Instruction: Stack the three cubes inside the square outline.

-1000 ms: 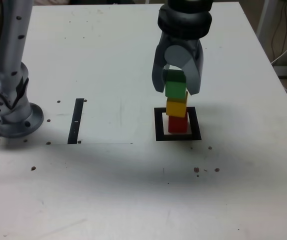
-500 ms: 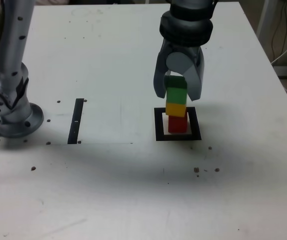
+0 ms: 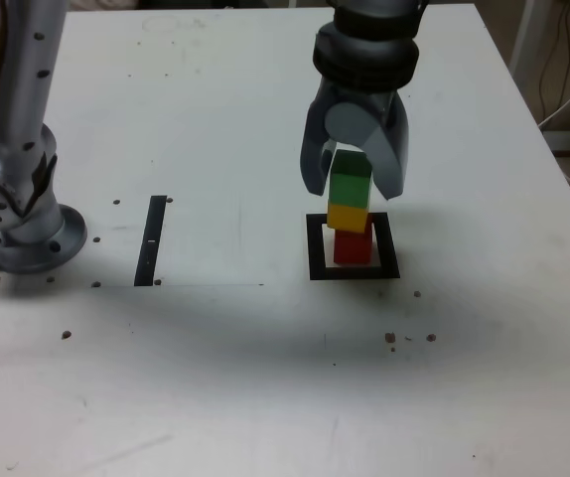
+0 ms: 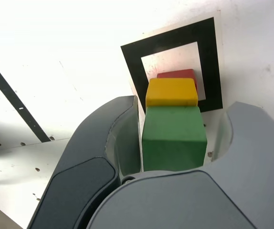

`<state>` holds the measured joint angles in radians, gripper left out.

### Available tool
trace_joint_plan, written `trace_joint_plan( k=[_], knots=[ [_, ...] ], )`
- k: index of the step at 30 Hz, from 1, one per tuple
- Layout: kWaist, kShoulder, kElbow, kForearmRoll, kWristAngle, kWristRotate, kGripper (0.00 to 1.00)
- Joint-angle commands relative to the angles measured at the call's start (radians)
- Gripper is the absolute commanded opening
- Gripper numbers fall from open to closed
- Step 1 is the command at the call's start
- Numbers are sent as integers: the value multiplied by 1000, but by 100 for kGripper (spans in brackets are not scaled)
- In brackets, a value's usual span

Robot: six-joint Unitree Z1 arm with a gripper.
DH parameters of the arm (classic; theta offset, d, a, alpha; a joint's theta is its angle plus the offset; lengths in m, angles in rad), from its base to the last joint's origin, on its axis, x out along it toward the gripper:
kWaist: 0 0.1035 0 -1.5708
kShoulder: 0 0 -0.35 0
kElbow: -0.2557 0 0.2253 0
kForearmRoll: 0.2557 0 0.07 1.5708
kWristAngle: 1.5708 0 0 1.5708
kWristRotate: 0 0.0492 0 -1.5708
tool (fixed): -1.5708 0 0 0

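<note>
The three cubes stand in one stack inside the square outline (image 3: pixel 316 248): red cube (image 3: pixel 353 246) at the bottom, yellow cube (image 3: pixel 349 216) on it, green cube (image 3: pixel 350 185) on top. My gripper (image 3: pixel 351 189) hangs over the stack, open, with one finger on each side of the green cube. In the wrist view the green cube (image 4: pixel 174 138) sits between the two grey fingers (image 4: pixel 94 143) with a gap on either side. Beyond it show the yellow cube (image 4: pixel 171 92), the red cube (image 4: pixel 177 74) and the square outline (image 4: pixel 133 62).
A thin black strip (image 3: pixel 152 239) lies on the white table at the exterior view's left. The arm's silver base (image 3: pixel 22 224) stands further left. Small dark specks (image 3: pixel 391 338) dot the table. The table's right edge (image 3: pixel 553 149) has cables beyond it.
The jaws have spread apart from the green cube. The cube, held slightly off to one side a second ago, now rests squarely on the yellow one.
</note>
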<state>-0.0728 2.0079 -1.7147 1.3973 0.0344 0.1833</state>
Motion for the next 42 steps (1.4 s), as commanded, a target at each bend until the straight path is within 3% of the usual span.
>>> trace_joint_plan(
  k=[1, 10, 16, 25, 34, 42],
  knots=[
    [-15, -18, 1, 1, -3, -3, 100],
    [-74, -155, 63, 1, -5, -57, 100],
    [-62, -296, 164, 15, -3, -72, 99],
    [-35, -429, 317, 39, 5, -77, 100],
    [-17, -544, 566, -128, -22, -88, 100],
    [-16, -546, 746, -231, -5, -117, 100]
  ],
)
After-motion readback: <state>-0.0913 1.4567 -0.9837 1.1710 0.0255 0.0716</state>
